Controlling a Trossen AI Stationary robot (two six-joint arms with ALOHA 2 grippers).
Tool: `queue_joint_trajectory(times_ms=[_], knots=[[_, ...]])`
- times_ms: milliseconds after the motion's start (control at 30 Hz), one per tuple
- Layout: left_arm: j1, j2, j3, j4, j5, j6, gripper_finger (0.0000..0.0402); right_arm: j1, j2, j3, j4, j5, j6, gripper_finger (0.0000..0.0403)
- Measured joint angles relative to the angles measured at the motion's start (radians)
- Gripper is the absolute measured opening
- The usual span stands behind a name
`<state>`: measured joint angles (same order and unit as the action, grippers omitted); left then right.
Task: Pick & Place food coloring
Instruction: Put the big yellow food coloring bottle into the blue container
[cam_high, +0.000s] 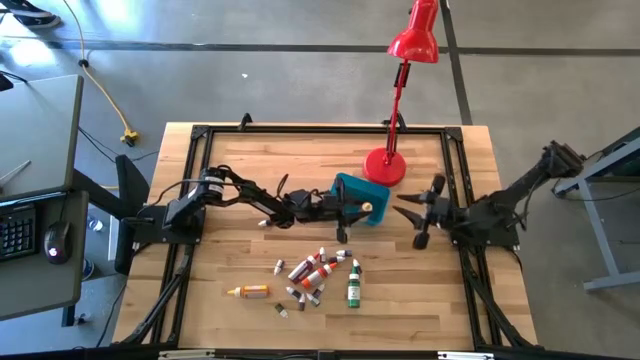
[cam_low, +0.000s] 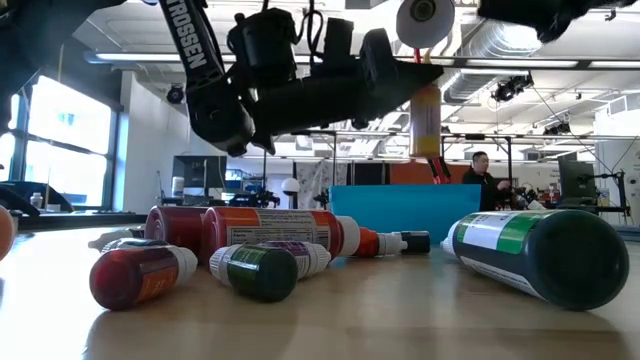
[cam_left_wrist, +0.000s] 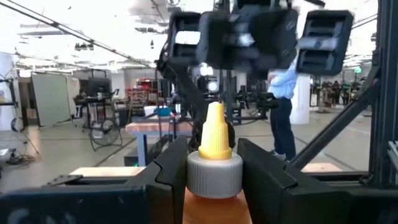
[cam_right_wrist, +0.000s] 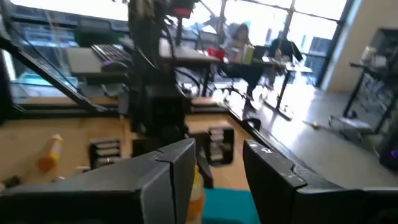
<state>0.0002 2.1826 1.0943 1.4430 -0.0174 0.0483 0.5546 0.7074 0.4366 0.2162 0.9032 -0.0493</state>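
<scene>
We see the left claw (cam_left_wrist: 214, 171) clamped on an orange dropper bottle (cam_left_wrist: 214, 168) above the teal tub (cam_high: 360, 197); right claw (cam_high: 412, 213) apart, empty, close by. Arms might collide.

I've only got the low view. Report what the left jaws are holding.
Observer: The left gripper has its jaws clamped on an orange bottle with a pointed yellow cap.
Operator: Say where that sits against the tub.
Observer: From above, the bottle's tip is over the teal tub.
Operator: Now give me the right arm.
Observer: The right gripper is moving beside the tub on its own side, jaws open and empty.
</scene>
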Motion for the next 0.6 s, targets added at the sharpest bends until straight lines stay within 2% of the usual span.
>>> queue_joint_trajectory(times_ms=[200,400,600], knots=[[0.008,0.000,0.042,0.001,-0.107,0.051,0.0108,-0.133,0.000,0.000,-0.098,-0.136,0.120,0.0129],[0.038,0.000,0.114,-0.112,-0.067,0.052,0.0108,-0.214,0.024,0.000,-0.139,-0.128,0.165,0.0129],[0.045,0.001,0.124,-0.191,-0.076,0.032,0.0108,-0.229,0.021,0.000,-0.122,-0.147,0.142,0.0129]])
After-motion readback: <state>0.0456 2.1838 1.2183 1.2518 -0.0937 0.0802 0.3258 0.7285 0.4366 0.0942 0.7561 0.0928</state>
